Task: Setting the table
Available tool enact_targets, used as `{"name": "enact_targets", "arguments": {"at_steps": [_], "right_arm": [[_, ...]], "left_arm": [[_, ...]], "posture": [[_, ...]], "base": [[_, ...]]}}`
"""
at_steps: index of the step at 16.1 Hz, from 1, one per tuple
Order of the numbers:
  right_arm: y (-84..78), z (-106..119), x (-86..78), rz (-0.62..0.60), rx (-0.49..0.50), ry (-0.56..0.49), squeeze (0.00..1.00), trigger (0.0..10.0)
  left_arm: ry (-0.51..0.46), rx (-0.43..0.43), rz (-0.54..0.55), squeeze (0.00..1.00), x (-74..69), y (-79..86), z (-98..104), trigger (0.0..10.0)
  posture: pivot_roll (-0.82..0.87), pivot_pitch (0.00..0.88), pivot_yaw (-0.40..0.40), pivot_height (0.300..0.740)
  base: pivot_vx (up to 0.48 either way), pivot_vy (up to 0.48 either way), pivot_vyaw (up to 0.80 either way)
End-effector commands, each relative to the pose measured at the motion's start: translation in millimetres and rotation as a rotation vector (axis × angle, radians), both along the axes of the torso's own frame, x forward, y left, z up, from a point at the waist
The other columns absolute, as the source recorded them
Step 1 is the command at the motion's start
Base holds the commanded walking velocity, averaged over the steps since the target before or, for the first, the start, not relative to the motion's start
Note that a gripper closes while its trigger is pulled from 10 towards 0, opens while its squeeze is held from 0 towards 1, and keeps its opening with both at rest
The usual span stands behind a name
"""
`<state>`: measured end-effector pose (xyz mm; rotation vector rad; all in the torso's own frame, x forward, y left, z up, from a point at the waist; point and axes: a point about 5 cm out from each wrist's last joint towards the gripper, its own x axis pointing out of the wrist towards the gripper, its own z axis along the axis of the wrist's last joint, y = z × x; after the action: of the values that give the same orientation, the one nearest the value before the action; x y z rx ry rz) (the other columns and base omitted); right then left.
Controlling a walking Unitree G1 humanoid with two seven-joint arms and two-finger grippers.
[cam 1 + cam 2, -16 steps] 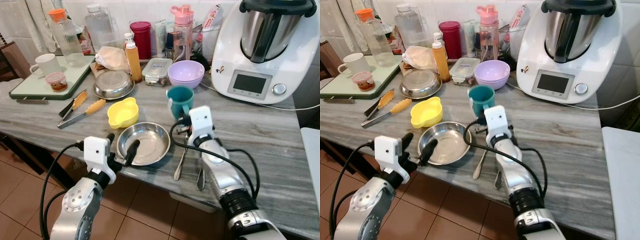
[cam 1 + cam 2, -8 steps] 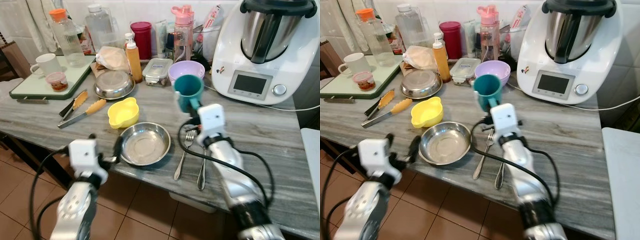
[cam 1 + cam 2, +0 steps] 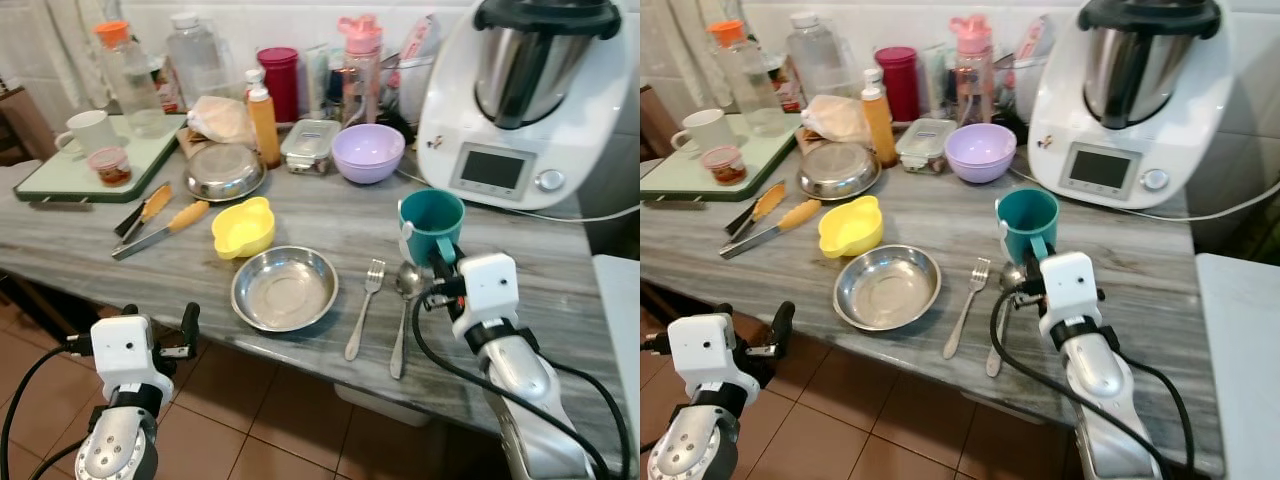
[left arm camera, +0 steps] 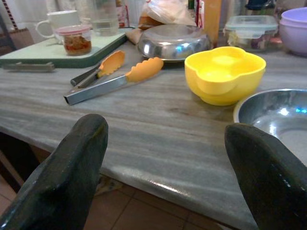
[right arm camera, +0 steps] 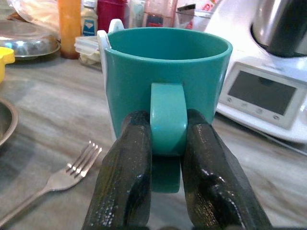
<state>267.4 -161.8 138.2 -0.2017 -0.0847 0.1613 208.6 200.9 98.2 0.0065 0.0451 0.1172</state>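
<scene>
My right gripper (image 3: 441,264) is shut on the handle of a teal mug (image 3: 432,220), which stands upright just right of the spoon's bowl; I cannot tell if it rests on the counter. In the right wrist view both fingers (image 5: 127,172) clamp the mug (image 5: 163,67) by its handle. A steel plate (image 3: 285,288) lies near the marble counter's front edge (image 3: 300,352). To its right are a fork (image 3: 364,306) and a spoon (image 3: 402,312). My left gripper (image 3: 183,331) hangs open out past the counter edge, left of the plate, holding nothing.
A yellow bowl (image 3: 245,226) sits behind the plate. Orange tongs (image 3: 162,222) and a steel dish (image 3: 225,172) lie further left. A purple bowl (image 3: 368,152), bottles and a large white kitchen machine (image 3: 520,100) crowd the back. A green board (image 3: 60,170) carries a white mug.
My right gripper carried the teal mug rightward over the cutlery and brought it beside the spoon. My left arm drew back from the plate's rim and moved out past the counter edge.
</scene>
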Motion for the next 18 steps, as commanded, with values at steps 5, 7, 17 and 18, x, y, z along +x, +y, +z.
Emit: {"name": "enact_targets", "arguments": {"at_steps": [5, 7, 17, 18], "right_arm": [[16.7, 18, -5.7, 0.088, 0.026, -0.029, 0.00, 10.0], [24.5, 21, -1.1, 0.124, -0.014, -0.045, 0.00, 10.0], [29.4, 18, 8.2, 0.117, 0.037, -0.004, 0.00, 10.0], [29.1, 17, 8.7, 0.113, 0.035, 0.000, 0.00, 10.0]], "left_arm": [[-0.008, 0.068, 0.092, 0.00, -14.7, 12.6, 6, 10.0], [0.008, 0.075, 0.115, 0.00, -22.5, 13.8, 4, 10.0], [0.018, 0.073, 0.155, 0.00, -19.5, 15.3, 5, 10.0], [0.006, 0.068, 0.139, 0.00, -12.8, 15.7, 7, 10.0]], "posture": [[-0.17, 0.020, 0.083, 0.740], [-0.15, 0.021, 0.072, 0.740], [-0.12, 0.014, 0.048, 0.740], [-0.12, 0.011, 0.053, 0.740]], "base": [[0.000, 0.000, 0.00], [0.000, 0.000, 0.00], [0.000, 0.000, 0.29], [0.000, 0.000, -0.74]]}}
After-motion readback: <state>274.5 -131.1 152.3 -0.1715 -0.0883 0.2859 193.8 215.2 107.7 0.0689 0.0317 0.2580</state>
